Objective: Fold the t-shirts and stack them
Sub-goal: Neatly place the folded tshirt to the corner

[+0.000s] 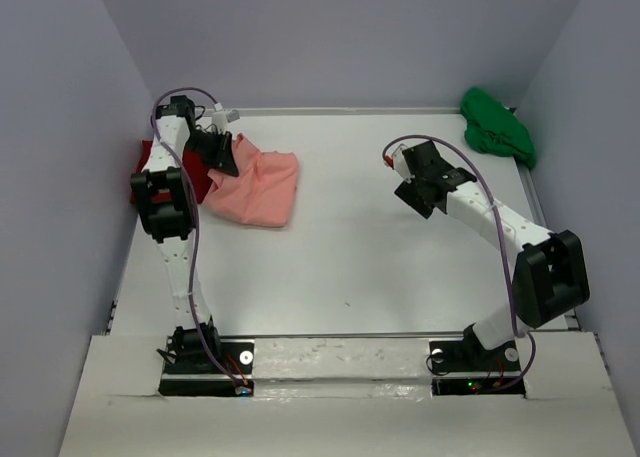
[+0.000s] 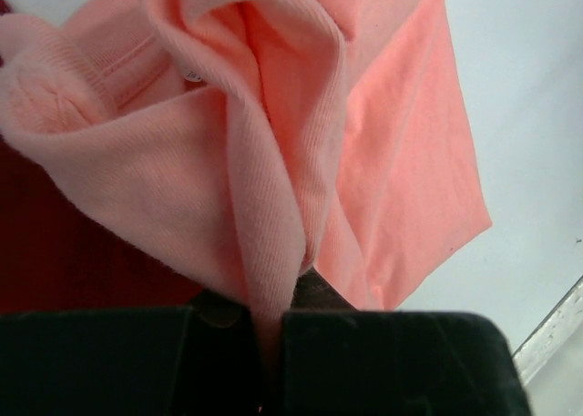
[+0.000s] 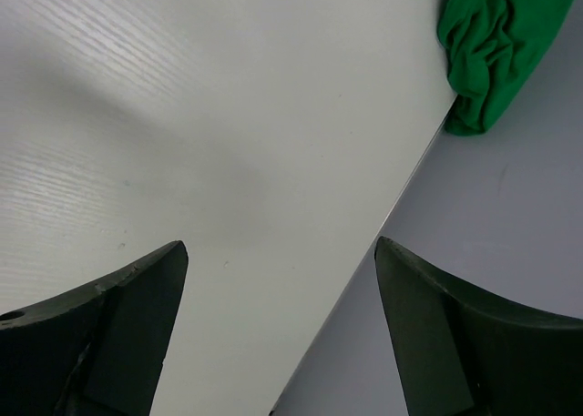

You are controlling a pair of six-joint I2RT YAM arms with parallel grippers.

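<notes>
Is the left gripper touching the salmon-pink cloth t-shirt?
Touching. The left wrist view shows the left gripper shut on a fold of the salmon-pink cloth t-shirt.

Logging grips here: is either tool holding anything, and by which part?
The left tool pinches the salmon-pink shirt by a bunched fold of cloth; the right tool is open and holds nothing.

I can read nothing here: no word, number, brand mark or sign on the pink shirt (image 1: 262,189), the red shirt (image 1: 146,163), the green shirt (image 1: 497,127) or the table (image 1: 350,267) (small print would be too blurred anyway).
</notes>
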